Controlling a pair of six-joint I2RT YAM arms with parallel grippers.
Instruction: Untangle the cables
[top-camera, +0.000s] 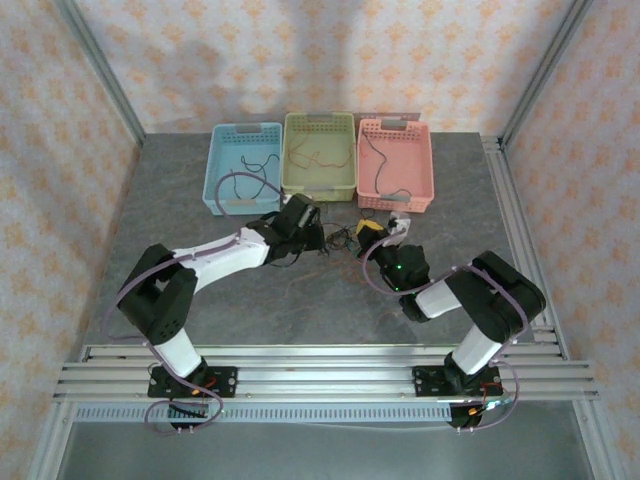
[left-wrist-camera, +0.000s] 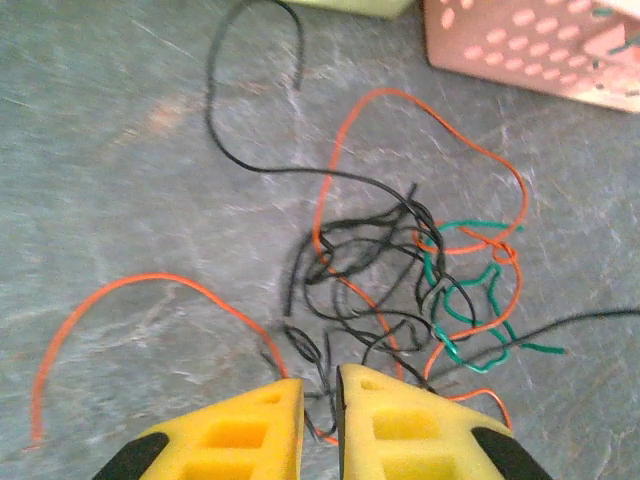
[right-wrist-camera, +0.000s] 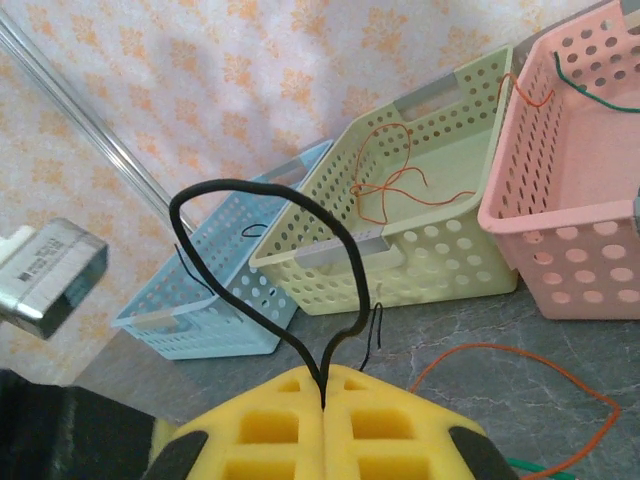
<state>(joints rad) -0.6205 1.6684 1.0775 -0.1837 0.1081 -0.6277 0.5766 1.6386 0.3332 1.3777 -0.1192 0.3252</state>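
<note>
The tangle of cables (left-wrist-camera: 400, 290) lay on the surface (left-wrist-camera: 100, 150). The left pincer (left-wrist-camera: 320, 420) was nearly pressed together around its black strands; a grip could not be told. A looped black cable (right-wrist-camera: 355, 290) was pinched by the right pincer (right-wrist-camera: 323, 400).

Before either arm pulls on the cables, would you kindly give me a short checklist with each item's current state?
1. Right gripper shut on the black cable loop: ok.
2. Left gripper clamped on strands of the tangle: cannot tell; strands run into the narrow gap between its jaws.
3. Tangle loosened: not ok; black strands, orange wire and green wire interlace.
4. Pink basket apart from the tangle: ok.
5. Held black cable free of the tangle: cannot tell.
</note>
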